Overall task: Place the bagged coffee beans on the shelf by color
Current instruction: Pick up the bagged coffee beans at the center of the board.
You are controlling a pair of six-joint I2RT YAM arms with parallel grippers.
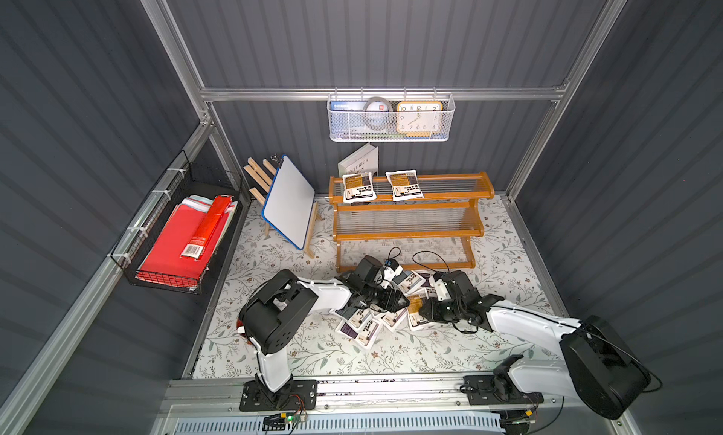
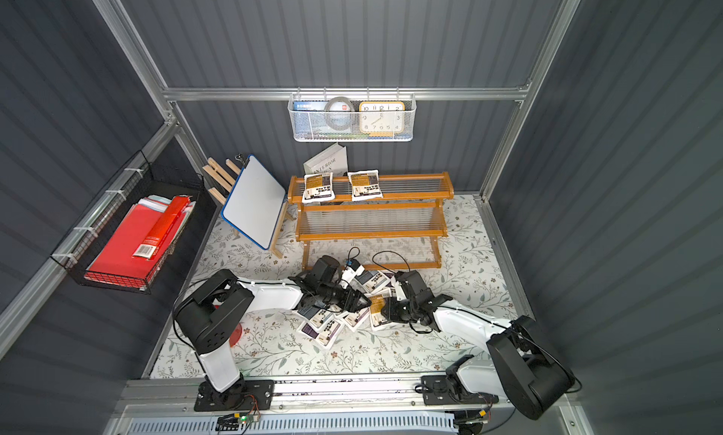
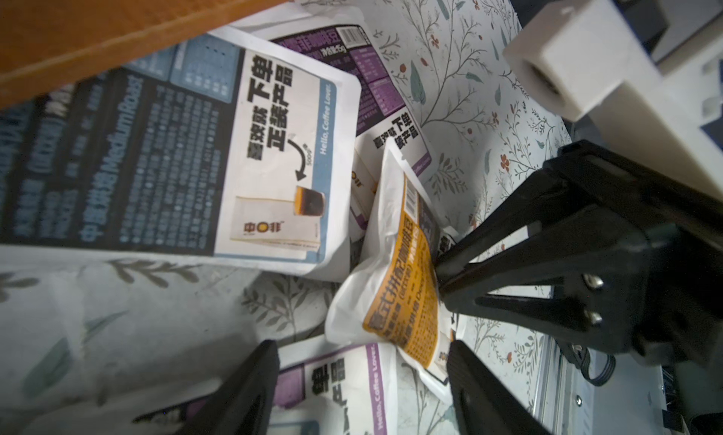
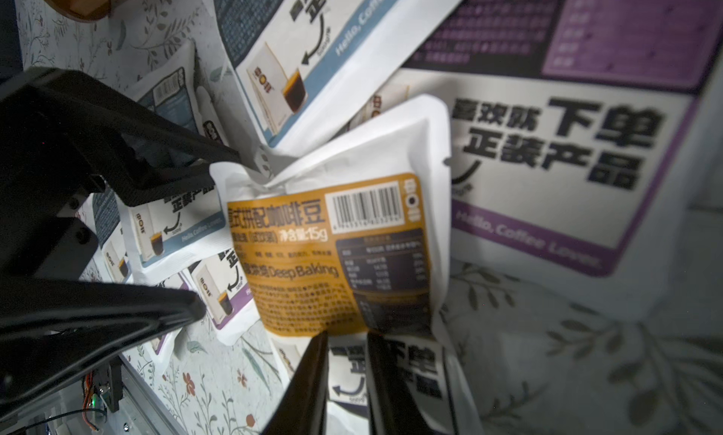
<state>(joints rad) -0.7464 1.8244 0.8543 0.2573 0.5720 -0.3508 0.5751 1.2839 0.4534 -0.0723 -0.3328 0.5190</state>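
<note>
My right gripper [image 4: 348, 339] is shut on the bottom edge of a mustard-yellow pouch [image 4: 313, 257], which stands tilted over the pile of bagged coffee beans [image 1: 358, 327] on the table. In the left wrist view the same pouch [image 3: 407, 292] is pinched by the right gripper [image 3: 440, 278]. My left gripper [image 3: 362, 351] is open right beside it, above a purple pouch [image 3: 344, 386], holding nothing. A blue-grey pouch [image 3: 274, 159] lies close by. The shelf [image 1: 409, 236] stands behind, with two mustard-yellow pouches [image 1: 358, 187] [image 1: 404, 184] on its top tier. Its middle tier is bare.
A whiteboard on an easel [image 1: 288, 202] leans left of the shelf, and a white book [image 1: 360, 161] stands behind it. A white mesh basket [image 1: 389, 118] hangs on the back wall. A black wire basket with red folders [image 1: 176, 237] is on the left wall.
</note>
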